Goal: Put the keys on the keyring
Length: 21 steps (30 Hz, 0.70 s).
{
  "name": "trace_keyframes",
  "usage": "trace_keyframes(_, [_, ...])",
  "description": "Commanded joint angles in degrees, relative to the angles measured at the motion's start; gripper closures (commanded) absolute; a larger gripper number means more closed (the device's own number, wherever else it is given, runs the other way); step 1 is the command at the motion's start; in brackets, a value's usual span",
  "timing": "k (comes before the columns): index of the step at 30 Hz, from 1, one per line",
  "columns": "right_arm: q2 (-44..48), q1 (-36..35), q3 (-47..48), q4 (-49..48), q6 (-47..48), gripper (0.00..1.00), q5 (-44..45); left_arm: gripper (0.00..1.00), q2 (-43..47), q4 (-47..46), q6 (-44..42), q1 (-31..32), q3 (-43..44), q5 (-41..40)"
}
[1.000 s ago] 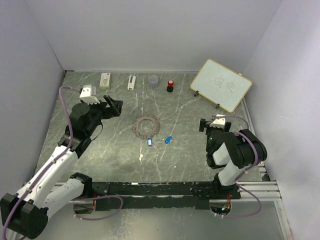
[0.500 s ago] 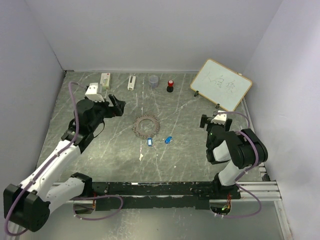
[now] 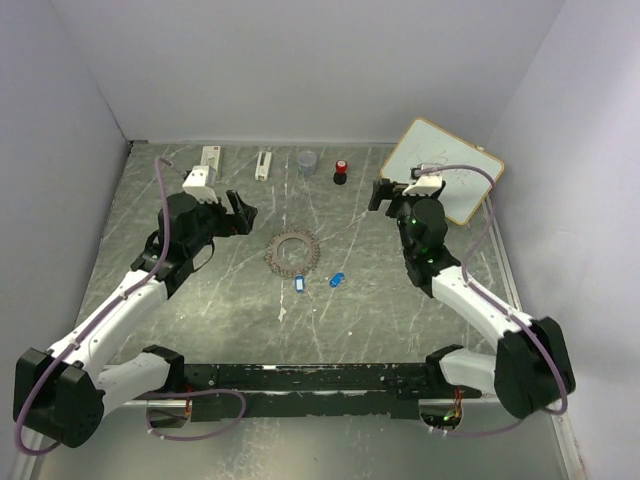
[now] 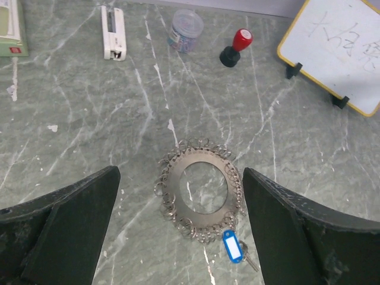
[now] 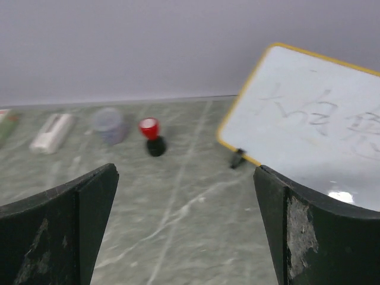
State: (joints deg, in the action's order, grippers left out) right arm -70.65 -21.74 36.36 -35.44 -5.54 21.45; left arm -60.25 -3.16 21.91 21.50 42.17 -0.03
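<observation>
The keyring (image 3: 311, 252), a grey-brown ring fringed with small loops, lies flat mid-table; it also shows in the left wrist view (image 4: 202, 157). The blue key with a white part (image 3: 299, 285) lies just in front of it and also shows in the left wrist view (image 4: 232, 246). The oval all-blue key (image 3: 337, 279) lies to the right of that one. My left gripper (image 3: 240, 212) is open and empty, up and left of the ring (image 4: 181, 172). My right gripper (image 3: 385, 195) is open and empty, raised at the back right (image 5: 185, 168).
Along the back stand a green-white box (image 3: 210, 160), a white stapler-like piece (image 3: 263, 165), a clear cup (image 3: 307, 162) and a red-and-black knob (image 3: 341, 172). A small whiteboard (image 3: 445, 170) leans at the back right, close to my right gripper. Walls enclose the table.
My right arm has unfolded and swung forward and left toward the whiteboard. My left gripper has moved slightly right and down. The ring and keys have not moved.
</observation>
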Motion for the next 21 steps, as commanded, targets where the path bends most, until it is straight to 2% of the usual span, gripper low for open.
trace_keyframes(1, [5.16, -1.71, 1.82, 19.62, -10.28, 0.00, -9.49, 0.05, 1.87, 1.19, 0.71, 0.82, 1.82, 5.25])
trace_keyframes(6, [9.09, -1.68, -1.37, 18.71, -13.36, 0.00, -17.68, 0.07, 4.23, 0.85, 0.75, 1.81, -2.25, 5.73])
trace_keyframes(9, [9.49, -1.87, -0.19, 21.18, -12.50, 0.13, -20.51, 0.09, 2.54, 1.26, -0.41, 3.03, -2.03, 5.77])
trace_keyframes(14, [9.20, -2.07, 0.55, 26.07, -12.45, 0.26, -18.80, 0.15, -1.55, 1.92, -3.77, 8.67, -1.20, 3.49])
trace_keyframes(17, [10.11, -2.25, -1.13, 28.12, -12.28, 0.27, -16.38, 0.18, -4.91, 1.12, -4.16, 13.14, -1.43, 0.50])
trace_keyframes(21, [12.26, -2.26, -3.73, 29.92, -12.29, 0.27, -13.46, 0.26, -11.40, 2.05, -4.23, 19.30, 0.44, -5.99])
